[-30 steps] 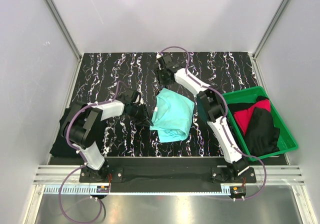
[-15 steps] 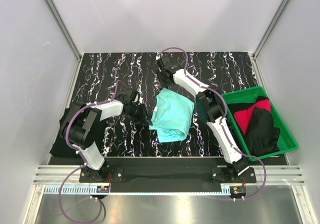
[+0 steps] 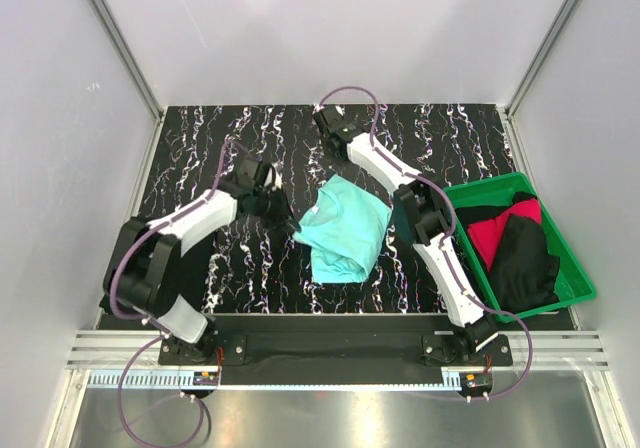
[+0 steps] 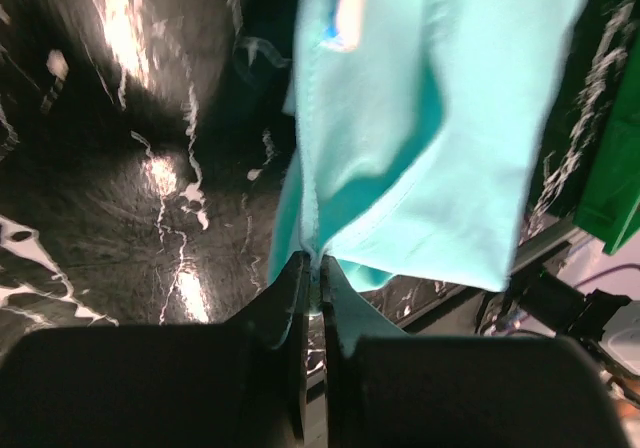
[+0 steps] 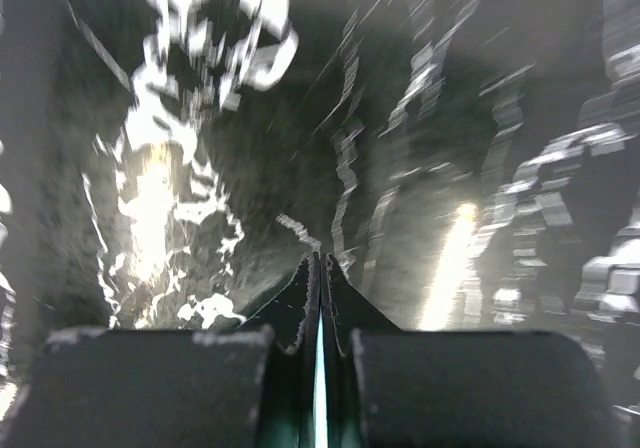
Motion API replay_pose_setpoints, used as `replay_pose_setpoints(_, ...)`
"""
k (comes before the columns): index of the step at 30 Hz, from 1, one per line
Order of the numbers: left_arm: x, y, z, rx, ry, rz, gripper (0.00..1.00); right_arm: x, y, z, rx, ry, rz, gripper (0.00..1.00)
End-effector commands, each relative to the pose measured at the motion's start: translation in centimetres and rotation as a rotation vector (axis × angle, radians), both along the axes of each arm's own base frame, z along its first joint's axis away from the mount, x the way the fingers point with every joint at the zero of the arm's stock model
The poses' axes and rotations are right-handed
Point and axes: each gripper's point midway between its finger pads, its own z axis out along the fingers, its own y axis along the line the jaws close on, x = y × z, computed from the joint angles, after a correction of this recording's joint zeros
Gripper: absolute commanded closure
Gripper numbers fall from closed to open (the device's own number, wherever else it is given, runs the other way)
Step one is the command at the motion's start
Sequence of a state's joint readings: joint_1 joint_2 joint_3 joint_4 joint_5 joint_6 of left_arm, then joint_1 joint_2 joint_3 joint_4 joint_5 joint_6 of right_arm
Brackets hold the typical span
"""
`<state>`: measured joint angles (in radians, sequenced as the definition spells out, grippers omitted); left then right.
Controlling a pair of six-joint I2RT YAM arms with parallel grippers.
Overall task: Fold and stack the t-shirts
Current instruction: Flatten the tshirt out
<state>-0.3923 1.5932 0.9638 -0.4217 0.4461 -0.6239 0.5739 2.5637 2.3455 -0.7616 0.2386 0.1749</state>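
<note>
The turquoise t-shirt (image 3: pixel 345 230) lies crumpled on the middle of the black marbled mat (image 3: pixel 220 138). My left gripper (image 3: pixel 292 228) is shut on its left edge. In the left wrist view the cloth (image 4: pixel 450 118) hangs from the pinched fingertips (image 4: pixel 321 260), lifted off the mat. My right gripper (image 3: pixel 338 166) is at the shirt's far corner. In the blurred right wrist view it (image 5: pixel 320 256) is shut, with a thin turquoise strip between its fingers and only mat (image 5: pixel 200 168) beyond. A red-pink shirt (image 3: pixel 490 236) and a black shirt (image 3: pixel 525 258) lie in the tray.
The green tray (image 3: pixel 560 234) stands at the right edge of the mat, beside the right arm, and its corner shows in the left wrist view (image 4: pixel 620 168). Black cloth (image 3: pixel 195 273) lies at the mat's left front, partly under the left arm. White walls enclose three sides.
Both grippers have shut, the left one on the turquoise shirt. The left arm has swung up and outward, raising the shirt's left edge and pulling it a little left.
</note>
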Motion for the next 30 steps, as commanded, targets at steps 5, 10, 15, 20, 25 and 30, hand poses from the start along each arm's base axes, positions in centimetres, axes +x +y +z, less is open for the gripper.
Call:
replay_pose_setpoints(5, 4.6, 1.4, 14.1, 0.041, -0.401, 0.011, 1.0, 3.6, -3.3, 26.3, 0.066, -0.544, -0.122, 1.0)
replay_pose_setpoints(10, 4.7, 1.0, 25.4, -0.039, -0.645, -0.029, 1.0, 1.2, -6.1, 38.0, 0.192, -0.748, -0.154, 1.0)
replay_pose_setpoints(15, 2.9, 0.7, 31.1, -0.14, -0.747, -0.034, 1.0, -1.9, -5.0, 40.7, 0.328, -0.733, -0.059, 0.97)
replay_pose_setpoints(20, 2.2, -0.8, 36.4, -0.289, -0.786, -0.039, 1.0, -5.9, -4.8, 41.6, 0.436, -0.67, 0.003, 0.83)
replay_pose_setpoints(25, 0.0, -4.8, 42.1, -0.447, -0.821, -0.144, 1.0, -9.2, -5.0, 37.3, 0.427, -0.541, 0.057, 0.62)
replay_pose_setpoints(30, -3.0, -8.9, 35.7, -0.432, -0.638, -0.253, 1.0, -10.3, -5.9, 33.7, 0.375, -0.481, 0.072, 0.51)
